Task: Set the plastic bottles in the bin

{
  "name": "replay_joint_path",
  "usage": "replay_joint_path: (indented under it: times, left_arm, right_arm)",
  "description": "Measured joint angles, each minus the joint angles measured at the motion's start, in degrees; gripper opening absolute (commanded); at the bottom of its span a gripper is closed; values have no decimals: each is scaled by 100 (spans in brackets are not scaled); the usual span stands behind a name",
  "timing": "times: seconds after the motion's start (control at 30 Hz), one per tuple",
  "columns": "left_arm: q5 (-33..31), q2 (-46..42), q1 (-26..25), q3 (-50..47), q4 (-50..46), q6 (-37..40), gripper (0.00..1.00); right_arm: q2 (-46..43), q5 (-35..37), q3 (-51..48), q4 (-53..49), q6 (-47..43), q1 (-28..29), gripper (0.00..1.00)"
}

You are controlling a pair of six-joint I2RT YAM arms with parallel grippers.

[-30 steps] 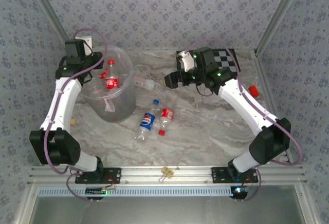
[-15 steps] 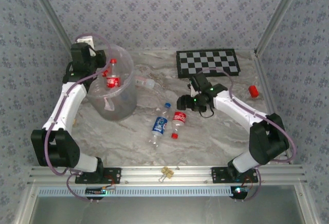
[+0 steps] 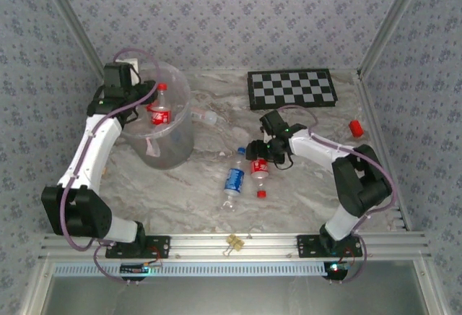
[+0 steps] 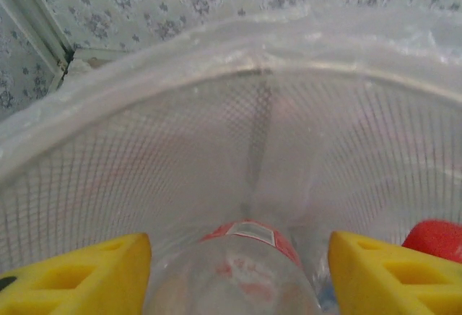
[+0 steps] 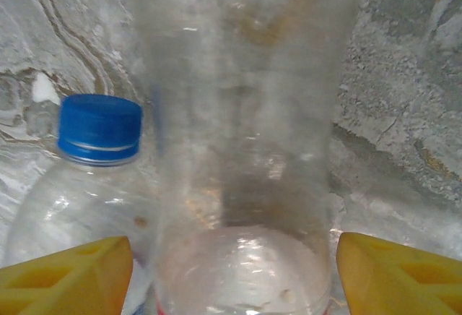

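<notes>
White left arm (image 3: 92,145) and right arm (image 3: 321,149), black joints, purple cables (image 3: 134,50), yellow jaws.

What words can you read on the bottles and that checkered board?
No words read clearly anywhere.
Upright red-label bottle in the bin: white writing, too blurred.
Blue-label bottle: too small.
Lying red-label bottle: too small.
Checkerboard: squares only, no words.

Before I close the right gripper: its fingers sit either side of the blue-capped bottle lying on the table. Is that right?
Not quite. The right gripper sits either side of the red-labelled bottle lying on the table. The blue-capped bottle lies beside it, outside the fingers. The right wrist view shows this.
</notes>
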Motion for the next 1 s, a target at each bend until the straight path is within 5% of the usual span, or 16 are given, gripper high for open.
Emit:
replay_joint_path:
  times: [0.33,0.57,1.0]
  left_arm:
    - [61,-26,-72,1115,-1344,304,78]
    - [354,-553,-352,1303,-1517,157,80]
    - [833,-1226,-754,1043,-1432,-546,76]
  right_arm:
    - [-151,146,76,-186,-181,-74,37]
    - [-608,17,334,-343,-345,-463,36]
    - [-1217,-1480,1014,39,-378,-1130,34]
